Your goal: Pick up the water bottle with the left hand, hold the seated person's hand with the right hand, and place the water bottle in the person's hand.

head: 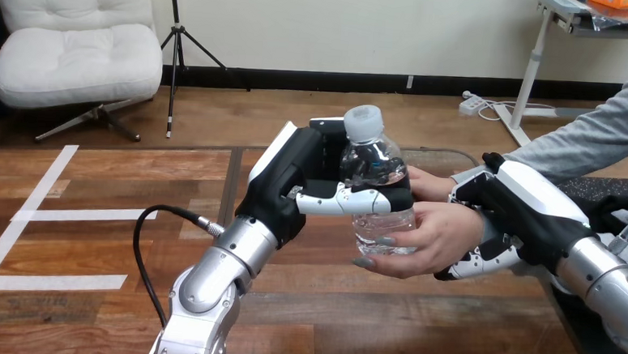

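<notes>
1. The fingers (350, 201) of our left hand (307, 177) wrap around the water bottle (372, 168), holding it upright above the tabletop (384, 327).
2. Just right of them, the person's hand (429, 240) cups the bottle's lower part.
3. Further right, our right hand (524, 216) curls around the person's wrist (474, 228).
4. We judge the handover is at its final step. Next, the left fingers should open gently and withdraw.

Silver cylindrical forearms (218, 276), seemingly ringed at wrists; black left hand (292, 184) and right hand (528, 211), white back shells, black-and-white fingers (350, 201).
</notes>
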Controlling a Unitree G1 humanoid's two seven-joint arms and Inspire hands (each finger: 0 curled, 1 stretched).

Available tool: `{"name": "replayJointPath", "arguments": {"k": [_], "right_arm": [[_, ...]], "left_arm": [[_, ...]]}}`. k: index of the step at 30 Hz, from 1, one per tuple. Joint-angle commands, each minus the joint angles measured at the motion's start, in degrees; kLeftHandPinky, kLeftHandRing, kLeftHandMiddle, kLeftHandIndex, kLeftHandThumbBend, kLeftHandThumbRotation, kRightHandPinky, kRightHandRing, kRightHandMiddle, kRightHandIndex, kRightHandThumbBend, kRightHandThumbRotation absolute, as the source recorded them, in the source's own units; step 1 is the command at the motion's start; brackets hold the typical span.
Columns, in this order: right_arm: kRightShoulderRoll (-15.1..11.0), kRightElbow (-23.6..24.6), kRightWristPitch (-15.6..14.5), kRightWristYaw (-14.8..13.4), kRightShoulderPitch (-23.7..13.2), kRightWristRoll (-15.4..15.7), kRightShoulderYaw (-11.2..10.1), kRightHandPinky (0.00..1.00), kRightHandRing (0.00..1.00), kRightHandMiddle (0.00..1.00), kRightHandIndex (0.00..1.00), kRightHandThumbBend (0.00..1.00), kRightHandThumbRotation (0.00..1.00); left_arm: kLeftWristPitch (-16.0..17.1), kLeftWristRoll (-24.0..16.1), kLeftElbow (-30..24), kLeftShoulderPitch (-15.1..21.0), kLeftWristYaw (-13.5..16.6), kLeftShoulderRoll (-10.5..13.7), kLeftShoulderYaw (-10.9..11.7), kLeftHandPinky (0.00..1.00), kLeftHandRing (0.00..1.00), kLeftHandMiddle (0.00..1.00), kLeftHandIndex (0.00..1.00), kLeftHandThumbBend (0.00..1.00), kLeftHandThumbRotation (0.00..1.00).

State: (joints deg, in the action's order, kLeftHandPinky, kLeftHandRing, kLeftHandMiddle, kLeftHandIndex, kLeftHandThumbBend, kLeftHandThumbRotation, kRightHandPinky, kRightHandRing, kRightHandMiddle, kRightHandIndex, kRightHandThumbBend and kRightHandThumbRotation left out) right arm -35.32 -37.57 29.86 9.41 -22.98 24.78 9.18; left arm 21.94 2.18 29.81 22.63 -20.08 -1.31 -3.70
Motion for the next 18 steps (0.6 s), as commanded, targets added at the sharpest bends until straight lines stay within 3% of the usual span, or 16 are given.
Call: {"name": "replayJointPath", "arguments": {"k": [1,18], "right_arm": [[0.5,2.2,-0.2,-1.9,-3.5,-1.2,-1.6,0.19,0.22,0.27,0.29,0.81,0.0],[0.9,2.1,-0.4,-1.9,-4.3,-0.7,-1.2,0.22,0.24,0.29,0.3,0.82,0.0]], "left_arm": [[1.3,0.8,-0.2,4.7,-0.3,-0.9,-0.3,0.25,0.3,0.34,0.36,0.74,0.0],[0.1,0.3,-1.8,4.1,-0.4,-0.7,-0.7,0.25,0.3,0.34,0.36,0.74,0.0]]}}
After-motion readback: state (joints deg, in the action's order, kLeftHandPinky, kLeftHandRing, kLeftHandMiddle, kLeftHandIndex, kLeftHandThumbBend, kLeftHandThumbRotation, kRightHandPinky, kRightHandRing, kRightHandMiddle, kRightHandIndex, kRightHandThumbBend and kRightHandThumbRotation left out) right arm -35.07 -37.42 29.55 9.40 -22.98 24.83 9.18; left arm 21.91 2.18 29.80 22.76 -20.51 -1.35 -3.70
